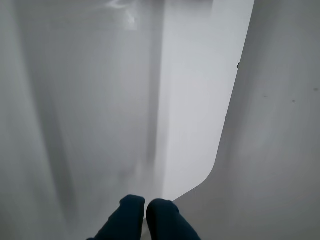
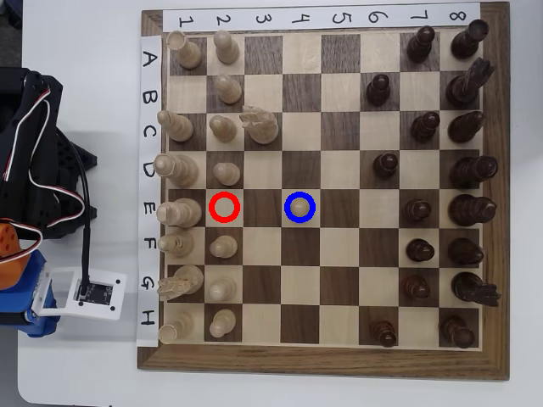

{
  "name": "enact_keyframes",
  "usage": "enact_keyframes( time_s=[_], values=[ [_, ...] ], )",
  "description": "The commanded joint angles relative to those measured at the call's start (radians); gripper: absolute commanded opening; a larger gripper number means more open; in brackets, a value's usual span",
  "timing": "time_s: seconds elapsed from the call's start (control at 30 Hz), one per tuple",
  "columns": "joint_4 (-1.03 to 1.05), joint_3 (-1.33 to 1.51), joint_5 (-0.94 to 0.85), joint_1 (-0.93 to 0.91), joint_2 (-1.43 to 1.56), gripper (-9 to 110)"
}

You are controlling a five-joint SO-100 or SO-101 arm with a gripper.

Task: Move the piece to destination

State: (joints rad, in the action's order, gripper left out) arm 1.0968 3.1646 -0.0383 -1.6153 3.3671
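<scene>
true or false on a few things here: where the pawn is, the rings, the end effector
1. A pale pawn stands inside the blue ring. True.
2. The red ring holds a pawn. False: its square is empty.
3. The end effector grips a pawn. False: the wrist view shows its fingertips together, holding nothing.
4. The arm sits off the board, on its left in the overhead view. True.
5. The blue ring lies in row A. False: it lies in row E.

The chessboard (image 2: 322,360) border strips read 1–8 along top, A–H down left.
</scene>
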Motion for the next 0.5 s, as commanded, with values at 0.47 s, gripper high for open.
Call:
enact_keyframes(
  time_s=[0.47],
  values=[
    [0.0,-0.04,-0.037,0.015,0.06,0]
  ],
)
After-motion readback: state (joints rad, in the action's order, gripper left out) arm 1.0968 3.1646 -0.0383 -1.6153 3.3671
